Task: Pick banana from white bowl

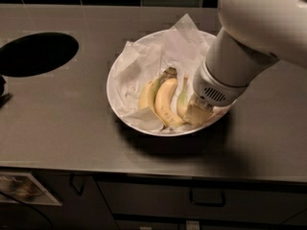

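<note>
The white bowl (125, 110) sits on the dark counter, lined with crumpled white paper. Two yellow bananas joined at a dark brown crown (160, 97) lie in its middle. To their right lies the single banana (182, 99), yellow-green, its lower end hidden under my gripper. My gripper (198, 113) is down inside the bowl at its right front, against that banana's lower end. The large white arm covers the bowl's right side.
A round black hole (36, 53) is cut into the counter at the left. A dark object (3, 94) pokes in at the left edge. Dark tiles run along the back wall. Cabinet drawers with a handle (207, 199) lie below the counter's front edge.
</note>
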Controlling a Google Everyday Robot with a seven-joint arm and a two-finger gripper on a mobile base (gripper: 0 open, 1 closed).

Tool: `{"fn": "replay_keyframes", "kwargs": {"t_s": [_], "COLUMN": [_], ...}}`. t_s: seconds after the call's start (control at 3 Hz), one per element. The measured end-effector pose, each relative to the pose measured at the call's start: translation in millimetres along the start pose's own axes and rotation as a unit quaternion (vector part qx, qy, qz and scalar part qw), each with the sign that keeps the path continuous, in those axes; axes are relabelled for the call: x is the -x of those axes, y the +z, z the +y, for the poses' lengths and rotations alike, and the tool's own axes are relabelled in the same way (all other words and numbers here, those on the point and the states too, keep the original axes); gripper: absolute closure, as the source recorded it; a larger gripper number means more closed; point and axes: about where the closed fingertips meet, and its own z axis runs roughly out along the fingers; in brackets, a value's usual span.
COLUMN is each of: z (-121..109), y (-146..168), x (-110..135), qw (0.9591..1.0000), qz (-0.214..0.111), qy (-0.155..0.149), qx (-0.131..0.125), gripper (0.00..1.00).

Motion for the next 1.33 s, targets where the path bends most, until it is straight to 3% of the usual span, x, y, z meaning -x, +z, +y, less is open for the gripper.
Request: {"fn": "replay_keyframes", "kwargs": {"t_s": [1.0, 1.33], "z": [-3.8, -2.0], "y": [-29.1, -43.8], "x": [-9.3, -8.2], "qw": [0.9957, 0.9930], "qz": [-0.082, -0.110], "qy": [0.028, 0.021], "qx": [-0.033, -0.039], "gripper": [1.00, 1.00]}}
